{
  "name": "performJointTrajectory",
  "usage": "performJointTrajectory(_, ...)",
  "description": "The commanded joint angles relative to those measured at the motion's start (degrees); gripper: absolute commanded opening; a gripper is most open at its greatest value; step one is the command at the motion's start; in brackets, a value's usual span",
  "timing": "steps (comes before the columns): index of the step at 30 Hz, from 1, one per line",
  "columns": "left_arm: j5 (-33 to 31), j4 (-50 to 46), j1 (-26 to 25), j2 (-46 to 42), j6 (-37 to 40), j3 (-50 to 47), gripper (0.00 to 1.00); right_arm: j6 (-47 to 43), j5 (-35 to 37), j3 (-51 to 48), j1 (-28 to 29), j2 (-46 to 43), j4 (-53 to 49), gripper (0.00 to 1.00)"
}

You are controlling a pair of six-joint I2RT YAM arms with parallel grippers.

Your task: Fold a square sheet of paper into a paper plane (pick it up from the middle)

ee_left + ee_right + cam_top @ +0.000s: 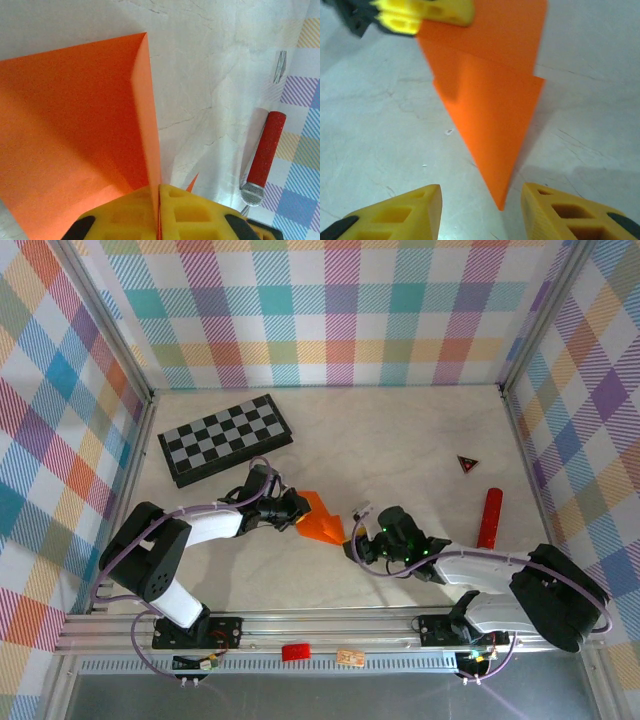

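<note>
**Left gripper pinches the folded orange sheet; right gripper open at its tip**

The square sheet of paper (pixel 322 520) lies near the middle of the desk (pixel 400 430), a little toward the near edge, between the two arms. It is already folded: it shows a pointed, dart-like end, with one layer overlapping another across its width.

The left gripper (pixel 298 512) is at the left side of the paper. In the left wrist view its yellow fingers (pixel 200 212) are pressed together on a folded edge of the sheet, which runs up between them with no gap showing. The rest of the paper spreads out to the left of that crease.

The right gripper (pixel 481 190) is at the right side of the paper and is open. Its two fingers stand apart on either side of the paper's pointed tip and touch neither edge. The tip points straight into the gap between them. Whether the tip rests on the desk or hangs just above it cannot be told; a shadow lies beside it.

A black-and-grey checkerboard (pixel 225 438) lies at the far left of the desk, apart from the paper. A small red cylinder (pixel 489 517) lies to the right, and a small dark red triangle (pixel 467 464) sits just beyond it.
</note>
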Motion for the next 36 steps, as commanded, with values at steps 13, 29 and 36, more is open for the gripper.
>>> performJointTrajectory(13,0.81,-4.11,-0.56,-0.73,2.88,3.37,0.19,-24.39,18.62,5.43,10.59,14.34,13.31,0.39)
performJointTrajectory(29,1.30,-5.56,-0.56,-0.10,3.85,4.63,0.17,-23.81,24.38,6.00,11.84,20.29,17.03,0.27)
performJointTrajectory(36,1.40,-5.85,-0.59,0.31,3.95,4.82,0.16,-22.58,24.21,5.81,11.86,20.57,16.99,0.24)
